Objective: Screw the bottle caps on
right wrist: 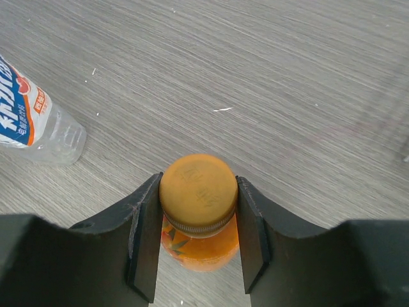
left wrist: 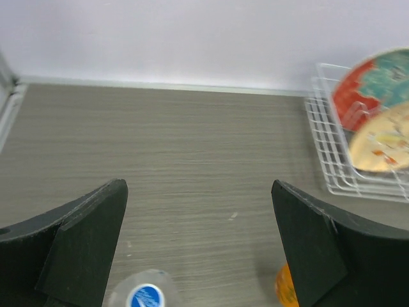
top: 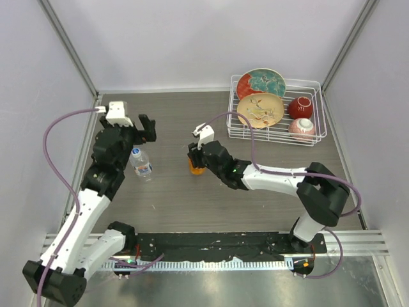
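Note:
The squat orange bottle (top: 195, 169) (right wrist: 199, 248) stands upright mid-table. Its amber cap (right wrist: 198, 192) sits on the neck, and my right gripper (right wrist: 198, 181) (top: 195, 158) is shut on that cap from both sides. The clear water bottle (top: 141, 163) (right wrist: 32, 121) stands upright to the left, with a white cap bearing a blue mark (left wrist: 146, 296) on top. My left gripper (left wrist: 198, 185) (top: 142, 130) hangs wide open just behind and above it, with nothing between its fingers. The orange bottle (left wrist: 285, 288) peeks out beside the left gripper's right finger.
A white wire rack (top: 276, 139) (left wrist: 326, 147) stands at the back right, holding two patterned plates (top: 261, 110) (left wrist: 377, 83) and two bowls, one red and one pale pink. Grey walls close off the back and both sides.

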Available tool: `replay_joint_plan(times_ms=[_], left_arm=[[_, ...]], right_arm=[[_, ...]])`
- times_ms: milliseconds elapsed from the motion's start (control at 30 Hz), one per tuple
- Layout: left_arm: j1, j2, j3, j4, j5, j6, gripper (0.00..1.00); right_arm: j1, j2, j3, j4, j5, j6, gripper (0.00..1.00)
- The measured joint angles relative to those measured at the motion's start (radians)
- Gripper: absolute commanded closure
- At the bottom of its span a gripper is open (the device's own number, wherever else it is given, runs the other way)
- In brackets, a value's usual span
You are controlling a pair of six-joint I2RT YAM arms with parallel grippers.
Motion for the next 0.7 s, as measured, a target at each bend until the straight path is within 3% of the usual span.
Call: replay_joint_plan(times_ms=[233, 367, 433, 667, 700], left_arm=[[0.265, 0.142, 0.144, -0.129, 0.036, -0.056, 0.0], [0.304, 0.164, 0.153, -0.159, 0.061, -0.052, 0.0], [0.316, 0.177, 0.155, -0.171, 0.08, -0.049, 0.0], [0.462, 0.222, 0.155, -0.179, 0.149, -0.008, 0.0], [0.476, 0.232, 0.155, -0.176, 0.157, 0.0, 0.0]], right_arm=[[0.025, 0.124, 0.008, 0.1, -0.021, 0.008, 0.99], [0.055, 0.15, 0.008, 0.152, -0.019, 0.006, 0.99], [0.067, 0.164, 0.008, 0.174, -0.011, 0.004, 0.94], [0.082, 0.177, -0.002, 0.203, 0.01, -0.003, 0.5], [0.082, 0.177, -0.002, 0.203, 0.013, -0.003, 0.39]])
